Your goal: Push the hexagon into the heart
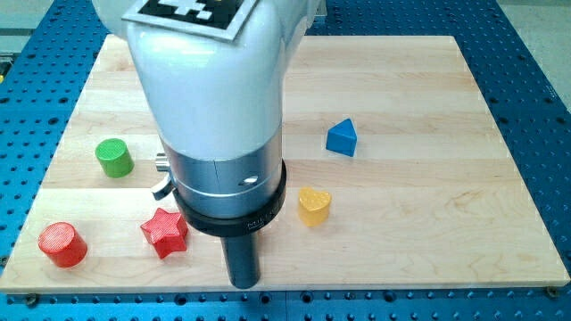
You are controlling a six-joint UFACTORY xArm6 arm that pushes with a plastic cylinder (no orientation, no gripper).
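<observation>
The yellow heart [313,205] lies right of the board's middle. My tip [243,285] rests near the board's bottom edge, below and to the left of the heart and just right of the red star [165,233]. No block shows a clear hexagon shape. A green block [114,158] at the left and a red block [62,243] at the bottom left both look round from here. The arm's large white and grey body [214,98] covers the board's middle and may hide a block.
A blue triangular block [342,138] lies above and right of the heart. The wooden board [428,223] sits on a blue perforated table [544,107]. The tip is close to the board's bottom edge.
</observation>
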